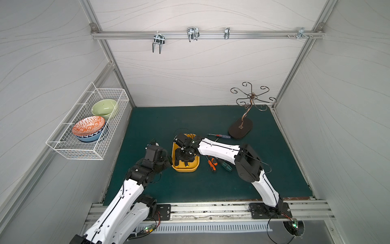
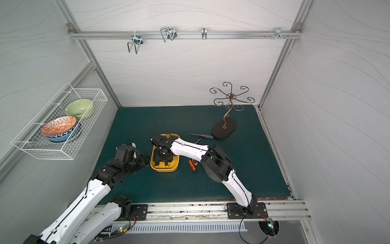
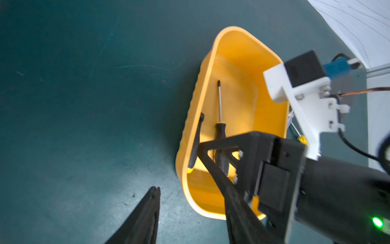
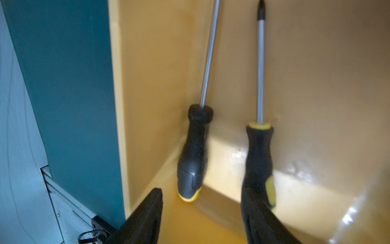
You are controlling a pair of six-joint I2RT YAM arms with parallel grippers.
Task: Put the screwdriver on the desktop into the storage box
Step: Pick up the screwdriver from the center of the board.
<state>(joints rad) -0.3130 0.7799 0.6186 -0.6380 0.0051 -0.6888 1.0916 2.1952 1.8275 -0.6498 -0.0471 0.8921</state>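
The yellow storage box (image 1: 195, 166) (image 2: 175, 166) stands mid-desktop (image 1: 190, 186). My right gripper (image 1: 182, 162) (image 4: 202, 198) reaches down into it, open, with nothing between its fingers. Two black-and-yellow screwdrivers lie on the box floor. One (image 4: 193, 160) (image 3: 197, 137) rests against the wall. The other (image 4: 258, 152) (image 3: 220, 126) lies beside one finger. My left gripper (image 1: 169, 163) (image 3: 185, 188) is open at the box's near left corner, with nothing between its fingers. Loose on the desktop are a red-and-blue screwdriver (image 1: 219, 136) (image 2: 202, 135), an orange one (image 1: 212, 163) (image 2: 192, 164) and a green one (image 1: 225, 166).
A scrolled metal stand (image 1: 240, 128) on a dark oval base stands at the back right, close to the red-and-blue screwdriver. A white wire basket (image 1: 88, 147) holding bowls hangs on the left wall. An aluminium rail (image 1: 211, 209) runs along the front edge.
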